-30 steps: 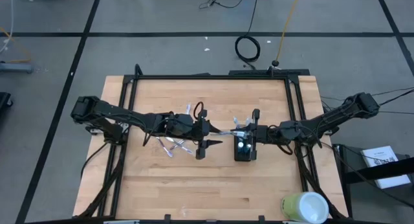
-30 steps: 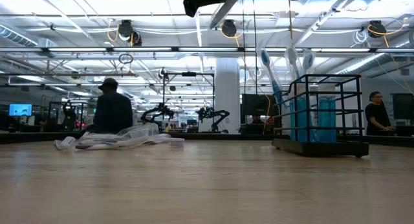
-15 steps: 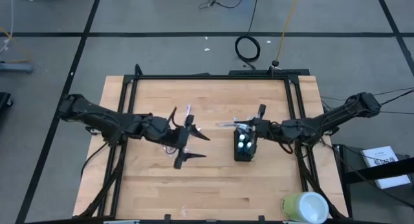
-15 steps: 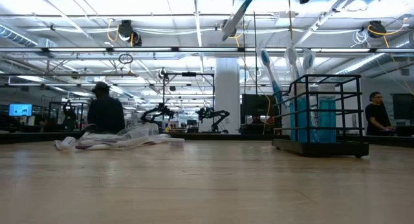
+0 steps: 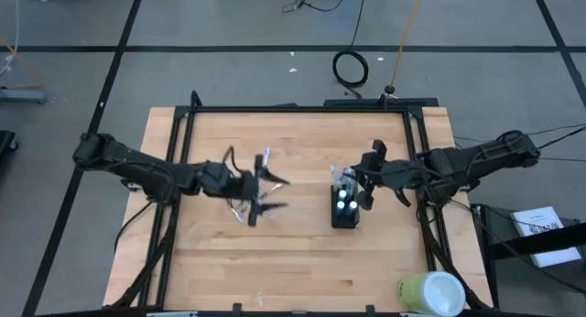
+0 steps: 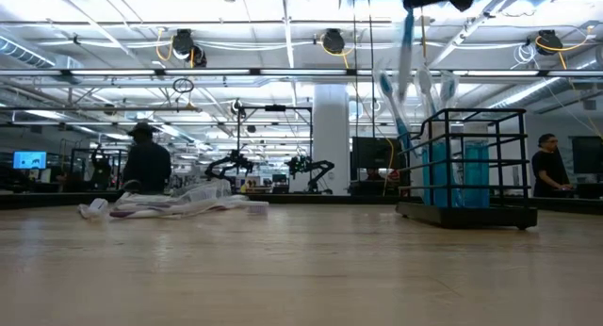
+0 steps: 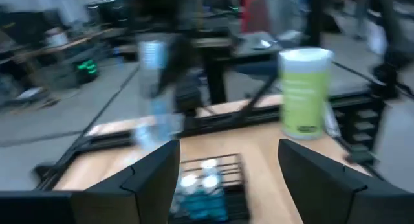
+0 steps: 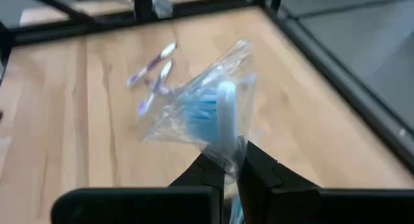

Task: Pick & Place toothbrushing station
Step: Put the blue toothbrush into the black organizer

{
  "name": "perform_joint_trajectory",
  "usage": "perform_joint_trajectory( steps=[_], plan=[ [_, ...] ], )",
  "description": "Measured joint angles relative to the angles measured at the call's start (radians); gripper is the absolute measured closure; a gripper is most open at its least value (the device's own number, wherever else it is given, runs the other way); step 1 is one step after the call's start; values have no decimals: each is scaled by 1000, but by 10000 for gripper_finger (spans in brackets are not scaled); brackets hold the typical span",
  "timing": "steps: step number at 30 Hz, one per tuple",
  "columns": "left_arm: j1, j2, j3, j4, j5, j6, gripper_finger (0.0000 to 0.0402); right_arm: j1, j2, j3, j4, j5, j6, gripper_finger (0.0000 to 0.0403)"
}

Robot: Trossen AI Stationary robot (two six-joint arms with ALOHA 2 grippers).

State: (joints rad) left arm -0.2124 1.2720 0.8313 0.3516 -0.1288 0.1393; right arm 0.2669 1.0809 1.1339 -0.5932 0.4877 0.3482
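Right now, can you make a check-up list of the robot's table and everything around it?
Surface: light wooden table.
Job's things: black wire-mesh holder with white-capped tubes; loose wrapped toothbrushes at left.
Clutter: yellow-green and white cylinder at table's corner.
Grippers: left gripper open above the loose toothbrushes; right gripper shut on a blue-and-white toothbrush in clear wrap, beside the holder.
Cables: coiled black cable on floor.
Surroundings: person behind table.
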Motion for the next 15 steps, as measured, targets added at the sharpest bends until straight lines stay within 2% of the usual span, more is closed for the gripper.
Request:
perform_joint_trajectory(
  steps=[5,9,15],
  plan=[
    [83,-81,-154,148,-3,-84,133,-12,0,0,-95,-19,54,390],
    [127,-107,-260,257,-3,-134,133,-39,-1,-20,-89,-17,67,391],
    [185,-109,-321,302,-4,-214,133,-78,-1,-75,-74,-20,78,391]
  ],
)
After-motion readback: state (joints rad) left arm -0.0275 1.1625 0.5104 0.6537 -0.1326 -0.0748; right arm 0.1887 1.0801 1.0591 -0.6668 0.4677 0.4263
